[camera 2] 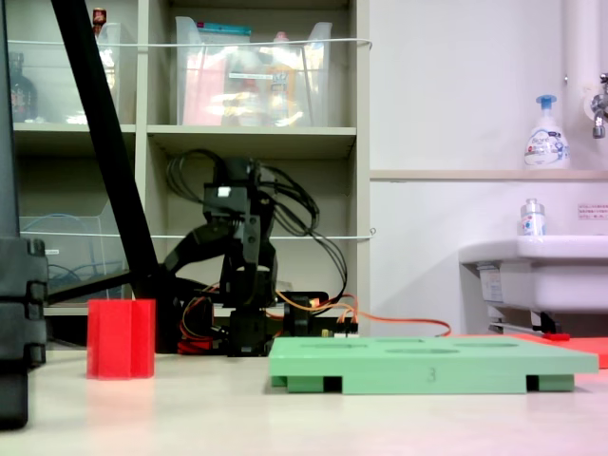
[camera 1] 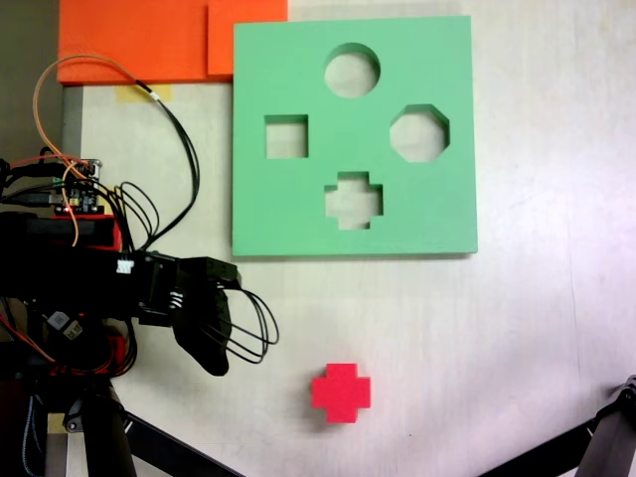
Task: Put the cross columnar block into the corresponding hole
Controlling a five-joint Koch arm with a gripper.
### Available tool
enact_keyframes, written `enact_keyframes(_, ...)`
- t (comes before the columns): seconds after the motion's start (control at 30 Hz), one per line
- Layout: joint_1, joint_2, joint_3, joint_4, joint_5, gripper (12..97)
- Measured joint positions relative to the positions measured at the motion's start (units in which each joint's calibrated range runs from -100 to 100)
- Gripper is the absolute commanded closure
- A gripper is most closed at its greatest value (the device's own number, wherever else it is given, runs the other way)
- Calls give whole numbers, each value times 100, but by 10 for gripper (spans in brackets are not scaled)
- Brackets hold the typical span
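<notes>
Nearest the desk's front edge in a fixed view, the cross columnar block (camera 1: 341, 393) stands upright and alone on the desk (camera 1: 537, 328), well apart from the claw (camera 1: 212, 356). The claw hangs near the left edge, holding nothing; whether its jaws are parted cannot be told. Farther back, the corresponding hole (camera 1: 354, 201) lies near the green board (camera 1: 288, 219) front edge, so a good grasp would likely pinch two opposite arms squarely, keeping the cross aligned with the cutout.
</notes>
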Motion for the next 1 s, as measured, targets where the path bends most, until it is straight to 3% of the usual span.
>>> enact_keyframes(0.5, -230, 4172, 2822, -284, -650, 334)
enact_keyframes(1.0, -659, 5896, 3244, -489, -1192, 334)
